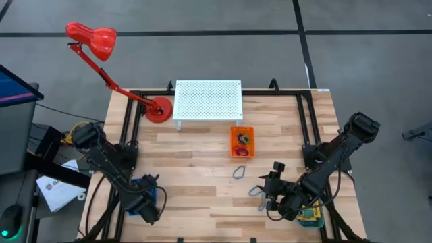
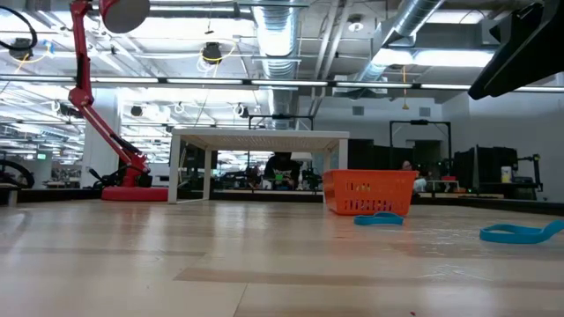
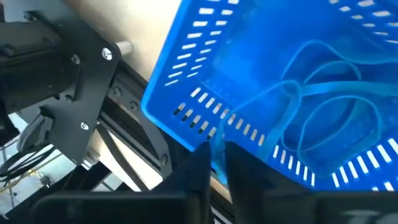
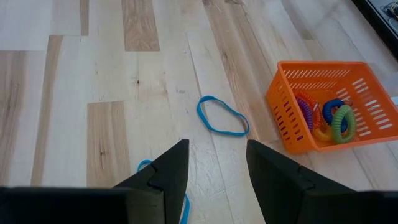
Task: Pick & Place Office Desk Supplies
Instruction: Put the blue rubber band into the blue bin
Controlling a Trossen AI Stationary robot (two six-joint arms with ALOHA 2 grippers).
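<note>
My left gripper (image 1: 150,206) (image 3: 219,167) hangs at the table's near left, over a corner of the blue tray (image 3: 261,74). Its fingers are almost together, with a thin pale-blue strip between them. Several blue loops (image 3: 336,118) lie in that tray. My right gripper (image 1: 266,197) (image 4: 217,163) stands open at the near right above one blue loop (image 1: 256,191) (image 4: 144,167), which lies flat on the wood. A second blue loop (image 1: 239,172) (image 4: 222,117) lies flat farther on. The orange tray (image 1: 242,142) (image 4: 292,118) holds coloured rings (image 4: 329,118). My left gripper pinches a thin pale-blue strip (image 3: 217,148) between its two fingertips. The fingers point steeply down over the blue tray's corner wall (image 3: 205,115). Which part of a loop this strip is, I cannot tell.
A white perforated stand (image 1: 208,100) and a red desk lamp (image 1: 158,108) are at the far side. A teal tray with a yellow box (image 1: 312,217) sits under my right arm at the near right. Bare wood lies between the two arms.
</note>
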